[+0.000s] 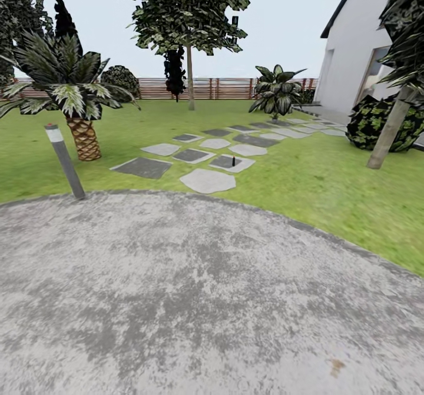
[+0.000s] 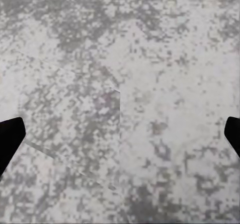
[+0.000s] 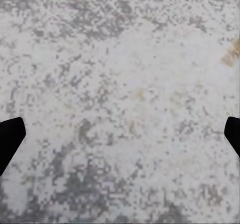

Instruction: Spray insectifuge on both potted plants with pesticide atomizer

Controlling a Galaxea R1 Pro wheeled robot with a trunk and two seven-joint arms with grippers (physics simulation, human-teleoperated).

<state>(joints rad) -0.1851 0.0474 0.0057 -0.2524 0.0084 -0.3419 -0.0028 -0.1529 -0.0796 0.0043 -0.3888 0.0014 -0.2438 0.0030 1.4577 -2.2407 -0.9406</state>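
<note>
Tiny dark pesticide atomizer [image 1: 234, 161] upright on stepping stone [image 1: 231, 163], label seemingly unreadable

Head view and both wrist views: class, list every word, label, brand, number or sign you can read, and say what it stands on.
No readable text in these pictures.
The pesticide atomizer, standing on a stepping stone, is too small to show any label print.
The bollard light at the patio edge carries no marking.
The house wall and wooden fence show no sign or number.

Head forward; wrists close over patio [image 1: 194, 301].
</note>
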